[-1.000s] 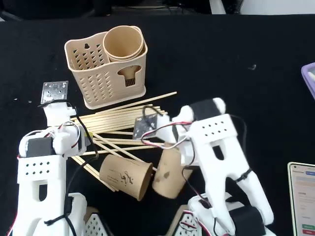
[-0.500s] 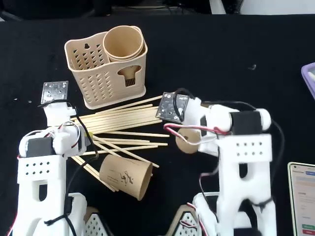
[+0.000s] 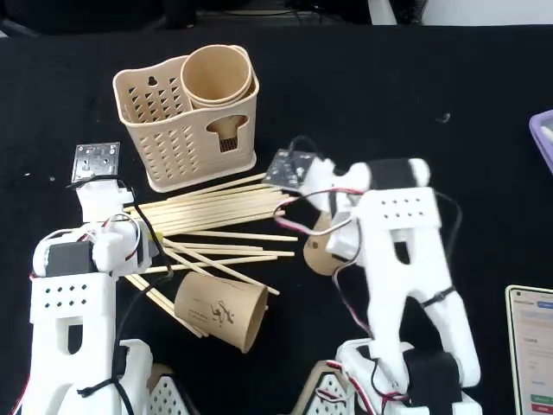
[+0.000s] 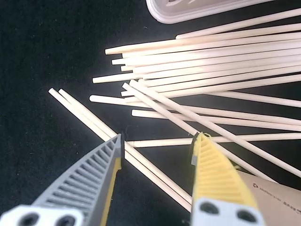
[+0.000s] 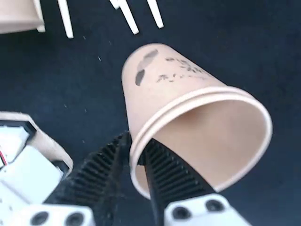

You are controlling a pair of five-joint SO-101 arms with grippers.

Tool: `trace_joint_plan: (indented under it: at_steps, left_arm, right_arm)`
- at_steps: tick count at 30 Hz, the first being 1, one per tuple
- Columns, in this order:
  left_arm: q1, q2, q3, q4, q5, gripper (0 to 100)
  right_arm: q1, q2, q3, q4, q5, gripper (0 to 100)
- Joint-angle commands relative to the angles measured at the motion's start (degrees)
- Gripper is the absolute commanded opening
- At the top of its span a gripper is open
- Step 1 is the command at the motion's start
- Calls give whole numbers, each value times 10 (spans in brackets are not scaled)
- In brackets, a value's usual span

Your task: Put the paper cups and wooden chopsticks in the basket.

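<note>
My right gripper (image 5: pixel 136 155) is shut on the rim of a brown paper cup (image 5: pixel 188 108), held off the table to the right of the chopsticks; its base (image 3: pixel 316 253) peeks out beneath the right arm. A second paper cup (image 3: pixel 220 310) lies on its side near the front, across some chopsticks. Several wooden chopsticks (image 3: pixel 212 207) lie spread in front of the beige basket (image 3: pixel 186 143), which holds stacked cups (image 3: pixel 216 76). My left gripper (image 4: pixel 157 141) hangs open just above the chopsticks (image 4: pixel 207 70), with nothing between its fingers.
A purple object (image 3: pixel 544 134) sits at the right edge, and a phone-like device (image 3: pixel 529 341) lies at the front right. The black table (image 3: pixel 389 86) is bare behind and to the right of the basket.
The right arm has lifted its cup from the table beside the lying cup and carried it back toward the basket. The left arm has not moved.
</note>
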Motion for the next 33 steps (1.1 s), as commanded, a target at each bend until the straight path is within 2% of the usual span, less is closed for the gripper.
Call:
trace_joint_plan:
  at_steps: [1,8,15,17,21,25,30,33]
  left_arm:
    - [-7,-13,-6,3,-3,245]
    - [-7,-13,-5,3,-3,245]
    - [-7,-13,-7,3,-3,245]
    - [-7,-13,-7,3,-3,245]
    - [-7,-13,-7,3,-3,245]
    - [-7,-13,-7,2,-3,245]
    - [-7,-13,-7,2,-3,245]
    - [-7,-13,-7,1,-3,245]
  right_arm:
    - [-22,1,0,-32,-33,12]
    - [-16,-14,-57,-1,-49,11]
    - [-2,-111,-235,87,-49,11]
    - [-2,-120,-269,79,-62,11]
    - [-6,-119,-338,9,-137,11]
    - [-73,-116,-399,-73,-199,11]
    - [-175,-41,-489,-101,-199,11]
    - [-202,45,-578,-100,-200,11]
